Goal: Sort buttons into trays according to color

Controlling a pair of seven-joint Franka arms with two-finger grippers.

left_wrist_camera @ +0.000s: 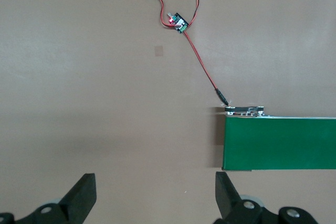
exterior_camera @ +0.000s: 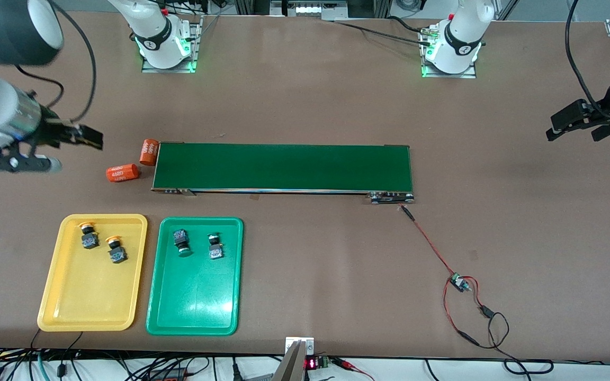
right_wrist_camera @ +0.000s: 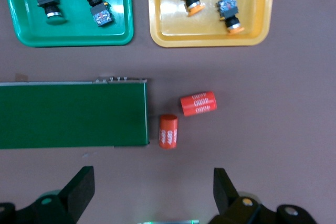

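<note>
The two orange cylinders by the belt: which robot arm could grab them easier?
Probably the right arm: its end effector hangs open beside the orange cylinders. The left end effector waits, open, at the table's left-arm end.

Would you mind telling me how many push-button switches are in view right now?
4. Two yellow-capped buttons lie in the yellow tray; two green-capped buttons lie in the green tray. None appears hidden.
</note>
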